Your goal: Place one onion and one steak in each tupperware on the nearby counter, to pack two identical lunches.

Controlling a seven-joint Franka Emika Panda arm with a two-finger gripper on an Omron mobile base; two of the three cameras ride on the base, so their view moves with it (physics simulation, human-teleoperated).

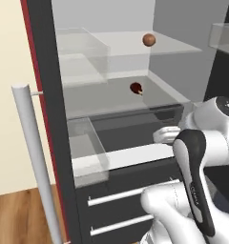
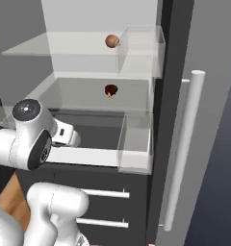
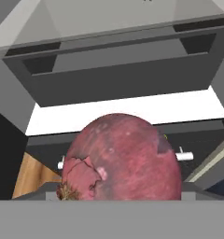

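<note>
Gripping the purplish onion point(image 3: 121, 158) between wide-set jaws just before the fridge drawer point(image 3: 128, 74), the gripper point(image 3: 121, 196) risks losing the round bulb, I judge, if pulled back abruptly.

A purplish-pink onion point(image 3: 121, 158) bulks so close in the hand view that its lower part is hidden behind the gripper's grey body, and the finger tips cannot be made out around it. In both base views the white gripper can be seen beside the arm's own links, reaching into the open fridge. On the middle shelf, a dark reddish-brown steak point(image 1: 136, 88) is too small to read in detail. An orange-brown onion point(image 1: 149, 39) on the upper shelf shows no surface marks. The fridge door handle point(image 1: 36, 162) runs off the lower edge.
</note>
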